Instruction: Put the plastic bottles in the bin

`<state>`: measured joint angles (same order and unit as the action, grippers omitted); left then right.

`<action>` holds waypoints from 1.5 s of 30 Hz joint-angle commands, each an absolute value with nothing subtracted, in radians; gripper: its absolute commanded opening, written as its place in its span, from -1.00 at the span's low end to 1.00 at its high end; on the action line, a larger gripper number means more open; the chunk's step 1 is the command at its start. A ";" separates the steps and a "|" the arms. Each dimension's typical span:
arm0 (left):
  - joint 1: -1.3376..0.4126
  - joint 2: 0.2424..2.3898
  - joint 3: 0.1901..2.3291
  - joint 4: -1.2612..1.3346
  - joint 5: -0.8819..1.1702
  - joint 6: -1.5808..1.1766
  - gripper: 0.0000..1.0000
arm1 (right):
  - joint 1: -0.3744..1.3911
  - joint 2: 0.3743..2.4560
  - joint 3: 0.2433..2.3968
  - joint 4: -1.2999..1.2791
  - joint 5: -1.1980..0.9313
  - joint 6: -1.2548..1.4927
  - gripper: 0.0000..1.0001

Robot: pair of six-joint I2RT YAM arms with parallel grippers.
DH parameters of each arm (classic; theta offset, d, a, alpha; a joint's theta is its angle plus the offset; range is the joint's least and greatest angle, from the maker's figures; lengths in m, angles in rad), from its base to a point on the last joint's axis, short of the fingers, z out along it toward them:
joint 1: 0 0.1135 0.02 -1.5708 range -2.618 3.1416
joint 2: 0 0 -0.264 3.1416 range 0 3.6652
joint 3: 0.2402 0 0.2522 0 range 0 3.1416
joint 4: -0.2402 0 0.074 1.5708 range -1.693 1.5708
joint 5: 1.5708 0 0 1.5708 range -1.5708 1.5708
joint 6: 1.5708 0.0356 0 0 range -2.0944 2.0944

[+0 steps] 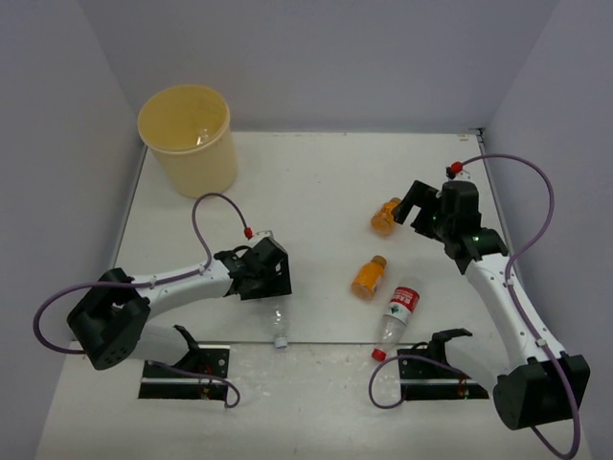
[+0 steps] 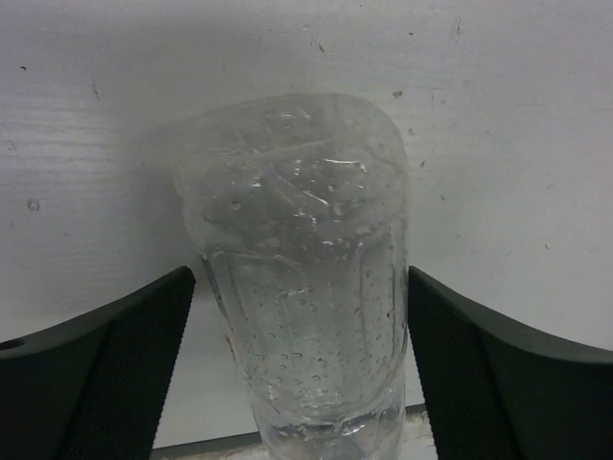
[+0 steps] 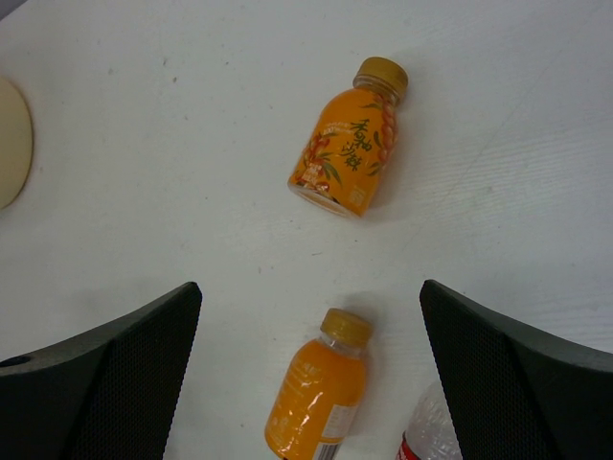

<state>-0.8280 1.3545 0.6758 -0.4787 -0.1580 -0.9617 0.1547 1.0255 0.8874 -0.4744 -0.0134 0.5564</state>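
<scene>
**Light:** bright, even and diffuse, from overhead. The white table (image 1: 326,172) is close to washed out in the top view.

**Shadows:** short and soft. There is a faint smudge beside the upper orange bottle (image 3: 350,144) and the lower orange bottle (image 3: 318,393), and a grey halo around the clear bottle (image 2: 306,211).

**Glare:** small white glints on the clear bottle's droplets and ribs, and a sheen inside the bin (image 1: 187,134).

**Focus:** the top view is crisp. The clear bottle's near end is blurred. The fingers (image 2: 96,374) of the left gripper (image 2: 302,273) are dark and underexposed.

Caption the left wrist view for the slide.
Left gripper straddling the clear unlabelled bottle lying on the white table, jaws open on either side.
</scene>
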 commanded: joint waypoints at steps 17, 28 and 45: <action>-0.699 1.372 1.010 -0.453 -0.397 -0.780 -0.42 | 0.351 1.054 0.937 -0.706 -0.072 0.460 0.98; -0.461 1.347 1.380 -0.130 -0.412 -0.403 -0.42 | 0.352 1.063 0.920 -0.664 -0.157 0.442 0.98; -0.138 1.759 1.815 0.117 -0.825 -0.203 -0.34 | 0.356 1.121 0.913 -0.729 -0.140 0.503 0.97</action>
